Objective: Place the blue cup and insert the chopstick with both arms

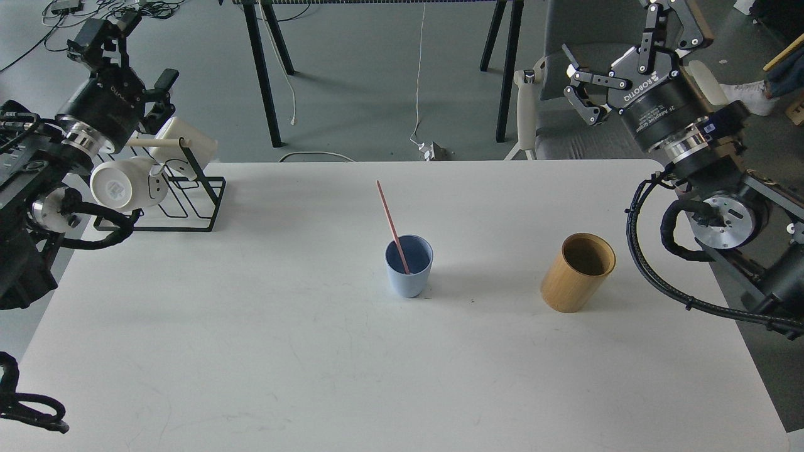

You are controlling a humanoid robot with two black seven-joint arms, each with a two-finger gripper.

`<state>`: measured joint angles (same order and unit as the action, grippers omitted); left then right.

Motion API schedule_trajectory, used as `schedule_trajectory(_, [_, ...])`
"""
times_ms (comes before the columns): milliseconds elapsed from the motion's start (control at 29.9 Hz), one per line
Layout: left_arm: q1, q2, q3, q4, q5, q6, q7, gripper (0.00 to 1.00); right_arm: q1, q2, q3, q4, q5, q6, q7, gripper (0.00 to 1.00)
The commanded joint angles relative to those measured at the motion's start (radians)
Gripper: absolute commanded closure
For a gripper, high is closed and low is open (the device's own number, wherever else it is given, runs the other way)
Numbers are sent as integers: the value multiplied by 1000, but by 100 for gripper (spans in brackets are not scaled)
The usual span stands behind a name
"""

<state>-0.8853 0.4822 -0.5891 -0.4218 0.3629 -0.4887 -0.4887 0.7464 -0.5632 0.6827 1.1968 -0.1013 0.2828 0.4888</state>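
Observation:
The blue cup (409, 267) stands upright near the middle of the white table (264, 351). The pink chopstick (391, 220) rests inside it, its free end leaning up and to the left. My left gripper (129, 53) hangs open and empty beyond the table's far left corner, well away from the cup. My right gripper (612, 31) is raised past the far right edge, also open and holding nothing, far from the cup.
A black wire rack (188, 201) carrying white mugs (122, 185) sits at the far left of the table, under my left arm. A tan bamboo cylinder (578, 271) stands right of the cup. A grey chair (565, 75) and black table legs lie behind.

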Motion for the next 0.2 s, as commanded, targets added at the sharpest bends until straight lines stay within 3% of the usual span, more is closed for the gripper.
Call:
schedule_trajectory(0, [-1, -1, 0, 0, 1, 0, 0, 1, -2, -1, 12, 3, -3, 6, 0, 1])
schedule_trajectory(167, [-1, -2, 0, 0, 1, 0, 0, 1, -12, 0, 54, 14, -3, -4, 0, 1])
